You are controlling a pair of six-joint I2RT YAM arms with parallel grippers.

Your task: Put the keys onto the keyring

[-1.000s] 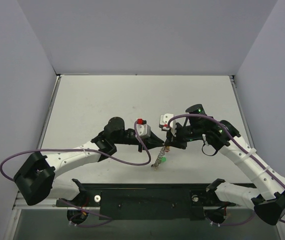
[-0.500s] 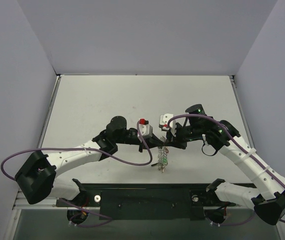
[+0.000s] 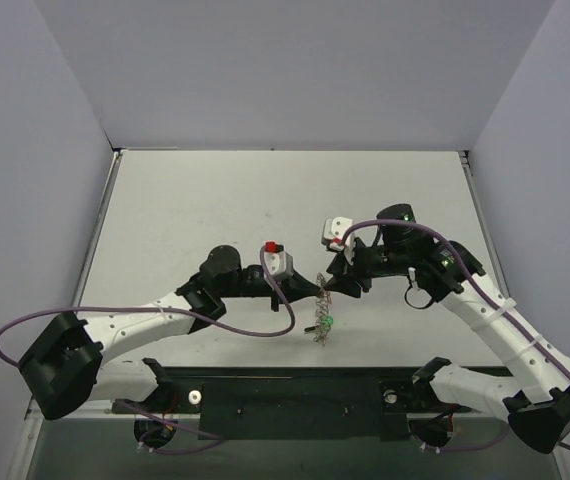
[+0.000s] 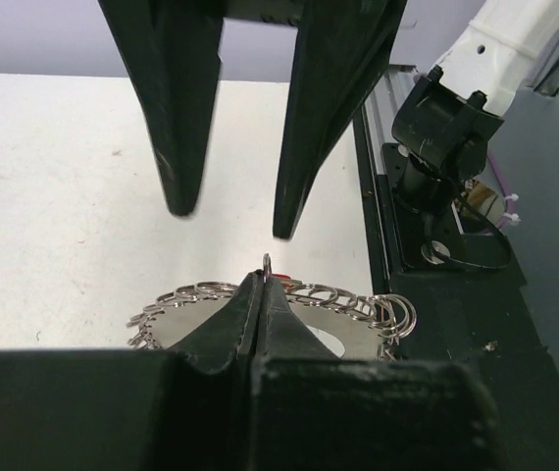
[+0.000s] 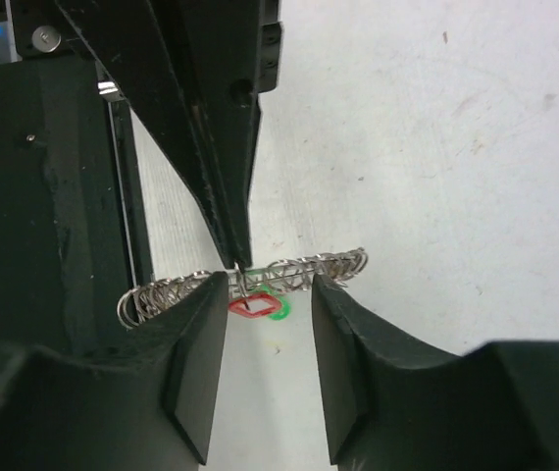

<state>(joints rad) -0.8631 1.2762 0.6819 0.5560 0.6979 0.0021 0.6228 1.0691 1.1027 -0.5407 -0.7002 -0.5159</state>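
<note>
The left fingers (image 4: 260, 324) are pressing together on a single loop of the keyring (image 4: 338, 294), pinching it at their very tips. The right fingers (image 5: 196, 363) are standing apart on either side of the coil and gripping nothing. The keyring is hanging from that pinch well above the bench (image 3: 215, 200), between the two arms and toward the near edge. A red key (image 5: 250, 306) and a green key (image 5: 277, 310) are dangling under it, seemingly threaded on already.

This looks like a handover of the keyring from right to left. To do it well, the left fingers should be holding firm and still, because one thin loop at the tips is a slim grip and the springy coil could be slipping out. The right fingers should be backing straight off without dragging the coil. They should then be retaking it well away from the pinch, so a stretch of it can be spread for the next key.

A second ago the right fingers were clamping the keyring and the left ones were only closing in. Since then the hold has changed sides, the left arm has drawn back a little, and the keyring, slanting then, is hanging straighter.
</note>
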